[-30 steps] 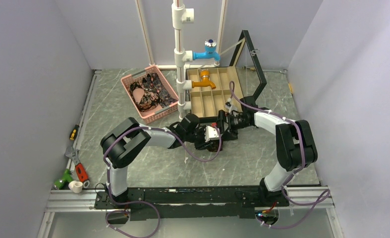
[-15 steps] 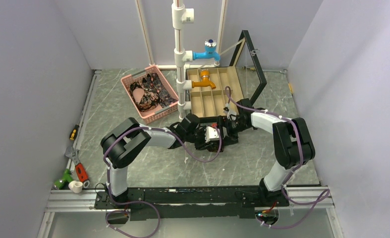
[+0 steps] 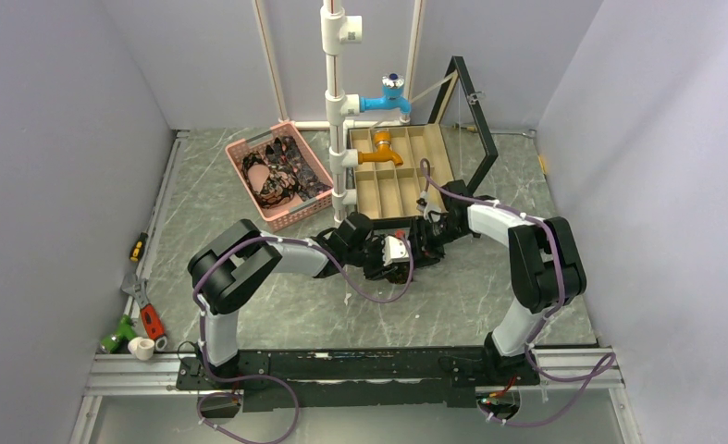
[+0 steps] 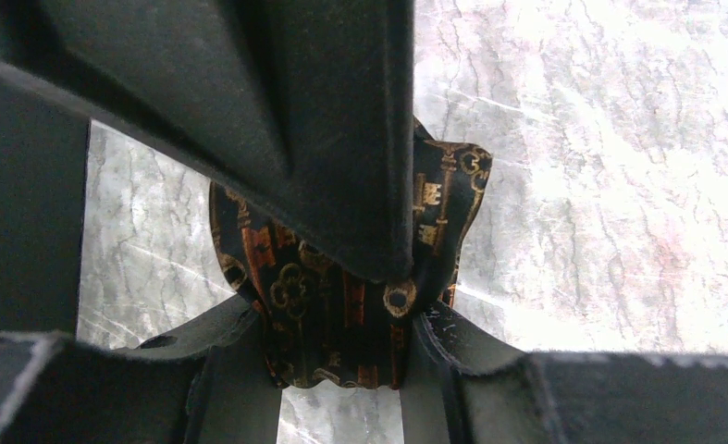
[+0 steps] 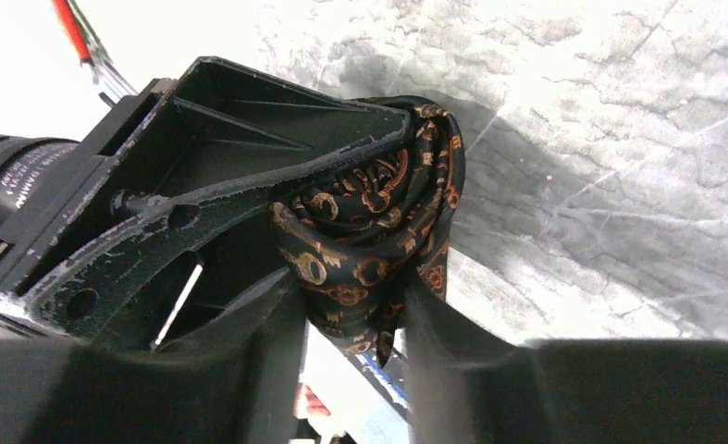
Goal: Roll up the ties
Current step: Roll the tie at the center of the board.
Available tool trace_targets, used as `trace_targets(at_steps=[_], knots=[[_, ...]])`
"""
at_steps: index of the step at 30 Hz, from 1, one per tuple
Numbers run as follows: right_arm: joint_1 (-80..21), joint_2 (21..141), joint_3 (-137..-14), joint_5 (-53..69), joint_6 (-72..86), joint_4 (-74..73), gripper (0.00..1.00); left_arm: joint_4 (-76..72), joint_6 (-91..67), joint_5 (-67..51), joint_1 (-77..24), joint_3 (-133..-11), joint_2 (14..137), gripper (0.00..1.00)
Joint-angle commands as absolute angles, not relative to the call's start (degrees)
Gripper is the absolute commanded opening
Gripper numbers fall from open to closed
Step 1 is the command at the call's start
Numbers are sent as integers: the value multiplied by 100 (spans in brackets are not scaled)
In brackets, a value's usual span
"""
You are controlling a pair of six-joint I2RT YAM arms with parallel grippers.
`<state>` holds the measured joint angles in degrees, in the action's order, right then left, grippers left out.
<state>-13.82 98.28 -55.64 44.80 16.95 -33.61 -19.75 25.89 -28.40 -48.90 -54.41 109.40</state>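
Near the middle of the tabletop (image 3: pixel 489 287), just in front of the wooden compartment box (image 3: pixel 392 190), the two claws meet tip to tip around one rolled tie (image 4: pixel 341 305), a dark fabric bundle with gold and reddish motifs. The left claw (image 3: pixel 395 257) is closed on the roll, with a finger pressed against each side. The right claw (image 3: pixel 426 242) pinches the same bundle from the opposite side, the cloth bulging out above its fingers (image 5: pixel 277 342). The other ties (image 3: pixel 286 166) lie heaped in the pink basket (image 3: pixel 281 222) toward the far left part of the tabletop.
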Motion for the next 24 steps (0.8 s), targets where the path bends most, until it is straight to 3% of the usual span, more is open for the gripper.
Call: trace_targets(at_steps=[1,2,3,5,7,13,15,16,22,24], knots=[[-1327,9824,-5830,4245,1635,-3664,53,-1152,2713,-2601,-4914,-5155,11219,33],[-1317,9826,-5831,4205,1647,-3685,64,-1144,2716,-2611,-4918,-5163,11217,33],[-1300,9826,-5823,4198,1654,-3683,67,-1142,2730,-2610,-4918,-5162,11211,34],[-1263,9871,-5795,4287,1688,-3685,64,-1143,2750,-2611,-4921,-5159,11201,34],[-1245,9878,-5784,4367,1711,-3617,50,-1154,2759,-2619,-4919,-5155,11199,34],[-1229,9922,-5875,4365,1659,-3696,25,-1179,2773,-2615,-4922,-5130,11191,35],[-1198,9900,-5888,4275,1595,-3775,5,-1230,2769,-2602,-4923,-5101,11181,39],[-1188,9909,-5911,4249,1537,-3810,0,-1286,2769,-2614,-4922,-5073,11166,43],[-1213,9828,-5941,4246,1224,-3876,0,-2193,2731,-3166,-4765,-4745,10842,88],[-1225,9781,-5880,4253,1190,-3831,0,-2436,2753,-3306,-4737,-4720,10757,92]])
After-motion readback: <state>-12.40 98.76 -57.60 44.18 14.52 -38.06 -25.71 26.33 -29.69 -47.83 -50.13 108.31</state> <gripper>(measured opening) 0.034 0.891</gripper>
